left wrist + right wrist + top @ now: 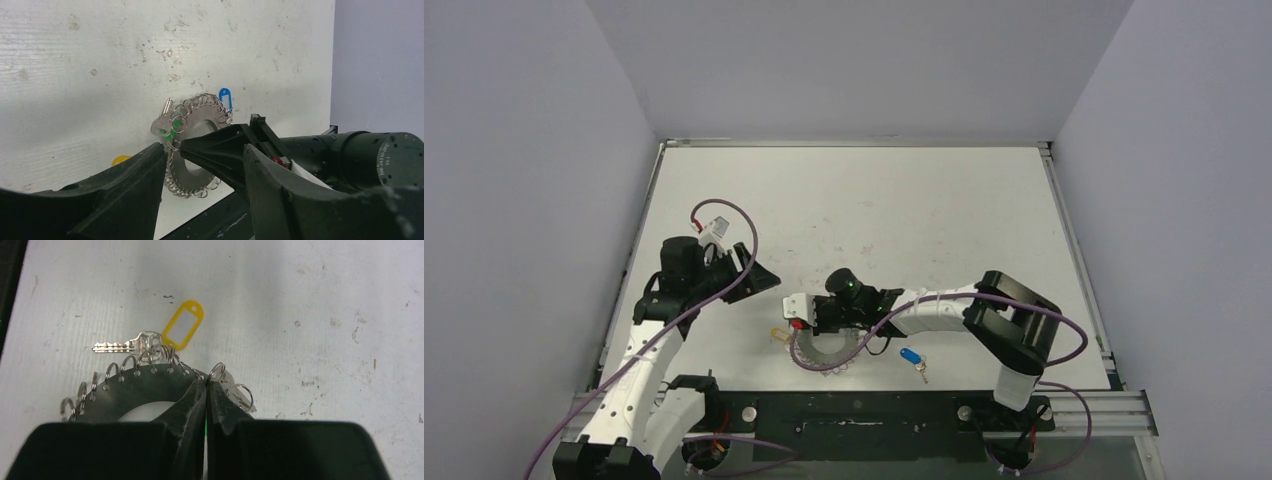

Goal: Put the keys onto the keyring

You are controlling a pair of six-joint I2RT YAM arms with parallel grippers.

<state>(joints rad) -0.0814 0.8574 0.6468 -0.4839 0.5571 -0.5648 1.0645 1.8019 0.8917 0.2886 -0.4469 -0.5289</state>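
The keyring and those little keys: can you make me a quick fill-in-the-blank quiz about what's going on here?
The gripper pinching the rim of the keyring belongs to the ___ arm.
In the right wrist view, the key beside that ring has a ___ tag.
A lone key lying on the table apart from the ring has a ___ tag.
The left gripper hangs off the ring with its fingers ___.
Missing words: right; yellow; blue; open.

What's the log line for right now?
right claw: shut on ring | left claw: open | yellow key: by ring | blue key: off ring
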